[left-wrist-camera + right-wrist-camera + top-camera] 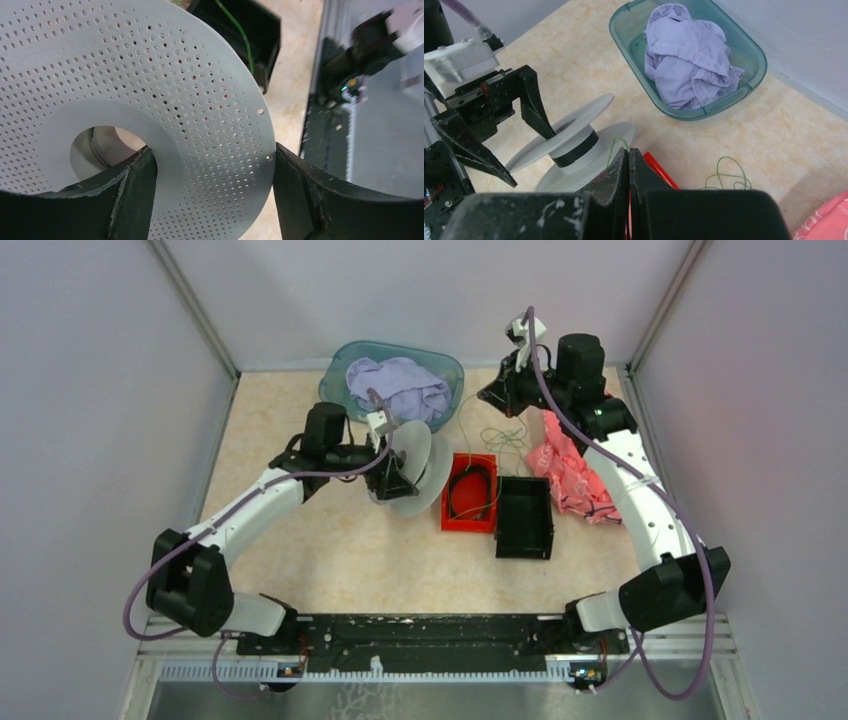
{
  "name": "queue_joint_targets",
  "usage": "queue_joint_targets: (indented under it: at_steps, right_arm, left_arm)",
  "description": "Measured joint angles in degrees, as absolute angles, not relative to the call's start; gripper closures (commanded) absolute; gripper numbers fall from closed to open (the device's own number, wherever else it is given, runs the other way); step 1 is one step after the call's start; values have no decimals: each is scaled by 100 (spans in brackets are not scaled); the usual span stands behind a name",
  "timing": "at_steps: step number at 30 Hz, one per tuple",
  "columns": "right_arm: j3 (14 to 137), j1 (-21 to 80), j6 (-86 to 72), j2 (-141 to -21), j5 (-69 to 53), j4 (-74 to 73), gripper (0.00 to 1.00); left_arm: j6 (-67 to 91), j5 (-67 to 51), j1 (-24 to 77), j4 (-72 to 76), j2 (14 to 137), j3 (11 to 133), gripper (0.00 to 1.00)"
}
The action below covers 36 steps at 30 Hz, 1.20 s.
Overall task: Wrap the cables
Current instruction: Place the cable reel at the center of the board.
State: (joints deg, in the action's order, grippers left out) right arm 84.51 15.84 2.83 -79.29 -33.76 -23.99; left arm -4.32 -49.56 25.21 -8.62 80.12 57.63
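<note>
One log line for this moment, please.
left gripper: gripping spool flange | right gripper: shut on green wire | wire loops: loose beside red bin

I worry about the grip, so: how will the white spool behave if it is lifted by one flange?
The white spool probably is light: thin perforated flanges, hollow hub. The left gripper spans hub hole to rim, so the flange may flex and the spool tilt. Set on edge, its round rims would likely roll.
</note>
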Motion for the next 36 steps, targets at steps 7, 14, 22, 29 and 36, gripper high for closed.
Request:
queue_joint_targets:
  at_steps: [7, 14, 22, 29, 36]
  right_arm:
    - [8451, 1584, 307, -7929, -3258, -2416, 100]
    - [8451, 1584, 340, -7940, -3258, -2425, 100]
    - [8451, 1584, 336, -8038, -3297, -2423, 100]
    - [8455, 1597, 338, -8182, -3326, -2434, 100]
    - [8479, 1726, 368, -8261, -3277, -2532, 100]
  left_arm:
    - [2139, -5522, 2137, 1452, 8281, 4821, 93]
    - [3940, -5774, 2008, 3332, 8608, 4027, 89]
    - [5124, -5857, 1815, 4628, 8871, 3616, 74]
    - [5728, -5944, 1651, 5201, 9168, 3614, 44]
    - [5859, -6071, 1450, 5266, 9258, 3629, 21]
